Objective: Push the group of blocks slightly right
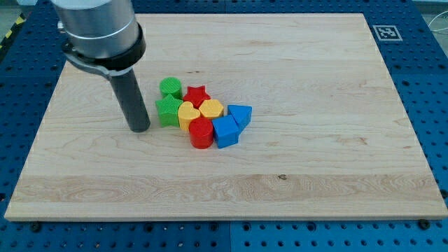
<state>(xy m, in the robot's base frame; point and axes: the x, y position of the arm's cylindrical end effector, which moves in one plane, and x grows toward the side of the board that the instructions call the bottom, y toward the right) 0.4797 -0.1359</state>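
A tight group of blocks lies left of the board's middle. It holds a green cylinder [170, 87], a red star [197, 94], a green star-shaped block [168, 111], a yellow heart, a yellow hexagon, a red cylinder [201, 132], a blue cube [225, 131] and a blue triangular block [241, 114]. My tip [140, 129] rests on the board just left of the group, a small gap from the green star-shaped block.
The wooden board [315, 84] lies on a blue perforated table. A fiducial marker [387, 32] sits at the board's top right corner.
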